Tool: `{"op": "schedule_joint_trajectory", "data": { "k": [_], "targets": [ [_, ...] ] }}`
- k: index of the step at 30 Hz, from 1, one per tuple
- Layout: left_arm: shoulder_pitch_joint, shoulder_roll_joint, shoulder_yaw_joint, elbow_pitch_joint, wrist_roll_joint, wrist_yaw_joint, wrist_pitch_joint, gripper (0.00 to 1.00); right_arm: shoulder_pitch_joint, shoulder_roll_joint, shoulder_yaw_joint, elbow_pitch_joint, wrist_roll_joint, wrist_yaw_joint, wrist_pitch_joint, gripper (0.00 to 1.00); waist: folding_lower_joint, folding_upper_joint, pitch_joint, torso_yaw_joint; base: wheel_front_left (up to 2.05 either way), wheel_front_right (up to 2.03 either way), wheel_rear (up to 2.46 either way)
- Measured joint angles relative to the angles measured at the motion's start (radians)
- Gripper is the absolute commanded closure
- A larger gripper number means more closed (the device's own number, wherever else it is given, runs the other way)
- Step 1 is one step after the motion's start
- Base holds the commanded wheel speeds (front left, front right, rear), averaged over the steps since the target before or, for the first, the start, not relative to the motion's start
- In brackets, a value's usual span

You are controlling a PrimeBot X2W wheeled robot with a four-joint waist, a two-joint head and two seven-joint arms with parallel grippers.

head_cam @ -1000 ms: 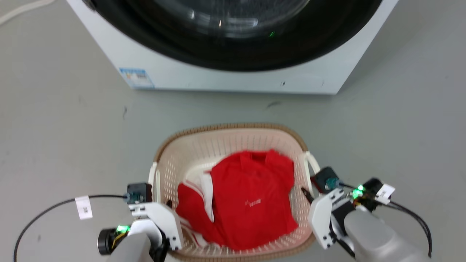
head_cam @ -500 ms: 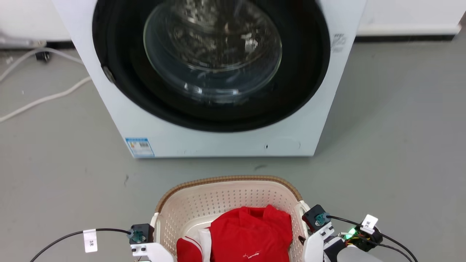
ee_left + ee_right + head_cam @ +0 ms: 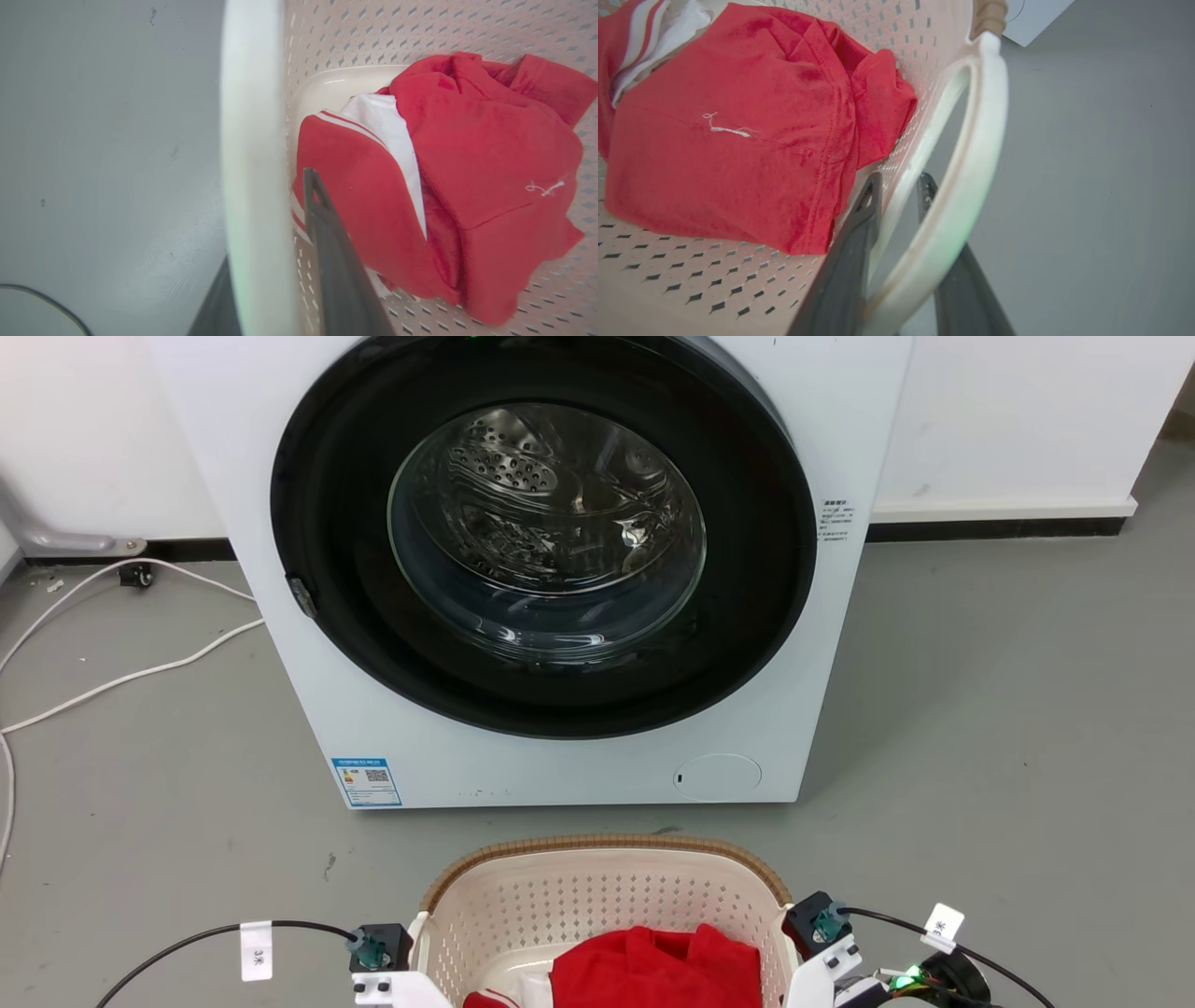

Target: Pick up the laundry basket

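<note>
Note the grey floor [image 3: 980, 728]; a white washer [image 3: 560, 775] stands before a white wall [image 3: 1008, 420], pale cables [image 3: 121, 677] lying to its left. In your head view the bottom edge cuts off the near half of the basket [image 3: 607, 845]; in the left wrist view the handle [image 3: 252, 140] hides one fingertip. The basket, holding a red garment [image 3: 653, 971], sits between your grippers: the left gripper [image 3: 275, 210] and right gripper [image 3: 900, 179] each pinch its side at a handle, one finger inside, one outside
</note>
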Motion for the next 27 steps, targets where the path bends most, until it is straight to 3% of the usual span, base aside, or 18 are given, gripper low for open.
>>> {"op": "schedule_joint_trajectory", "data": {
  "k": [27],
  "targets": [
    [0.029,0.003,-0.126,0.000,-0.125,0.000,0.017,1.00,0.014,-0.009,0.059,0.006,0.070,0.000,0.031,1.00,0.0001,0.0000,-0.029,0.017,0.00,0.00,0.00]
  ]
}}
